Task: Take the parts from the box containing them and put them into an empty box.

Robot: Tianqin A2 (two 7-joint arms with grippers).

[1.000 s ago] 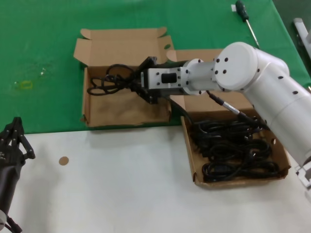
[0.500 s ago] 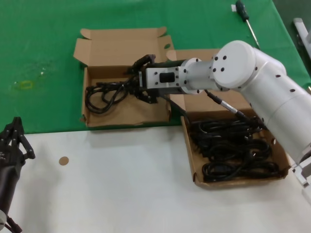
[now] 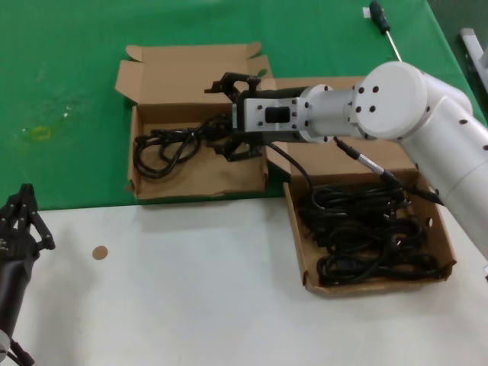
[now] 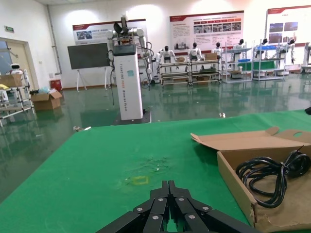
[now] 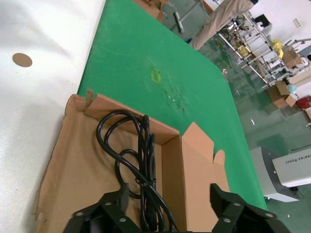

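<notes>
One black coiled cable (image 3: 164,145) lies loose on the floor of the left cardboard box (image 3: 202,174), the receiving box. My right gripper (image 3: 223,116) hovers open over that box's right half, over the cable's right end and not touching it. In the right wrist view the same cable (image 5: 141,145) runs between the spread fingers (image 5: 116,200) of the right gripper (image 5: 170,201). The box on the right (image 3: 296,229) holds several more coiled cables (image 3: 366,236). My left gripper (image 3: 21,221) is parked at the near left, shut (image 4: 168,187).
A black-handled screwdriver (image 3: 385,29) lies on the green mat at the far right. A small brown disc (image 3: 100,252) sits on the white tabletop. The left box's lid (image 3: 191,69) stands open at the back. The two boxes nearly touch.
The right gripper has opened and let go of the cable, which now rests in the left box. The gripper has drawn back slightly to the right. The left arm has not moved.
</notes>
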